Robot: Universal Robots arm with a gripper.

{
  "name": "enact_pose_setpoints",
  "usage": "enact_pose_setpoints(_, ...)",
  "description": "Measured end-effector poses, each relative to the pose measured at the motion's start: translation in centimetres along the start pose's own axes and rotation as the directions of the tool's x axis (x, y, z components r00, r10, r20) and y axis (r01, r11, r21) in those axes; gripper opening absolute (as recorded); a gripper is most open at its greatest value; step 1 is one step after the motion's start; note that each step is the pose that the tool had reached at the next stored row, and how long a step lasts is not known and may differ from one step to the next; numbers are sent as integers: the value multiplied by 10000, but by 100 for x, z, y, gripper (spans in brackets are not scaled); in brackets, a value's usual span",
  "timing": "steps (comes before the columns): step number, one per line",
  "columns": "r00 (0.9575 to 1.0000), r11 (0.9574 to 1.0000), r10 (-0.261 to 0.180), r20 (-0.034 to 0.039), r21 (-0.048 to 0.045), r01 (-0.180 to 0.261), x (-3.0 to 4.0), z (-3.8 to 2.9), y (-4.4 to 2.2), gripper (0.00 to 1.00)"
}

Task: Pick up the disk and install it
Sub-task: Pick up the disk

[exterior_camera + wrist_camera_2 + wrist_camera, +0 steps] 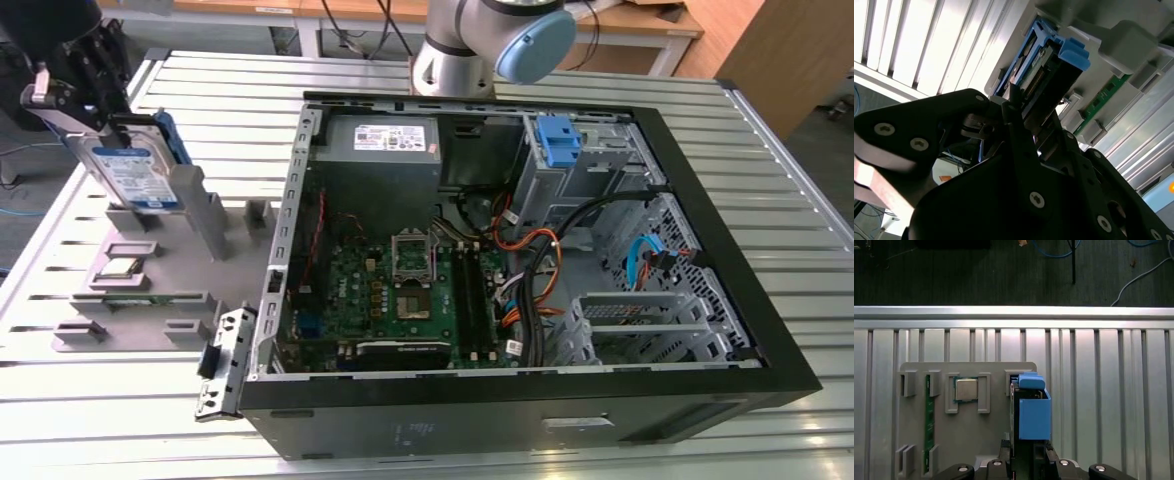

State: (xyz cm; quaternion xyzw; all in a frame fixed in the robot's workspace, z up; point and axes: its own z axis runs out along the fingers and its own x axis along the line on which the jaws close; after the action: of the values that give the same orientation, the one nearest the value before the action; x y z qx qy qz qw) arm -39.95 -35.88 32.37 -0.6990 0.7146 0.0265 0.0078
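The gripper (104,122) is hanging over the slatted table (80,420) at the exterior view's left, its jaws drawn narrow onto the top end of the disk (138,175). The disk is standing on edge, label facing the room, with its lower end down among the uprights of the grey fixture (147,275); I cannot tell whether it is resting in its slot or just clear of it. In the first wrist view the disk (1033,412) is showing end-on by its blue carrier, right in front of the gripper (1029,462), with a processor chip (966,388) and a green memory stick (929,420) lying in neighbouring pockets. The open computer case (761,300) is sitting well apart, towards the exterior view's right. As I am judging it, the grip is taking only one end, so the disk could be swinging or slipping under any quick move. A tilted lift could be jamming the carrier against the uprights and dragging the fixture along. Inside the case, the loose orange and black cables (534,250) are lying near the drive cage, where they could be snagging the carrier or blocking it from seating
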Motion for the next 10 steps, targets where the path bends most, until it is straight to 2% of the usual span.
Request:
enact_pose_setpoints(7, 10000, 10000, 0, 1, 1, 0, -5, -100, 3, 35)
enact_pose_setpoints(10, 10000, 10000, 0, 2, 2, 0, -5, -111, 3, 35)
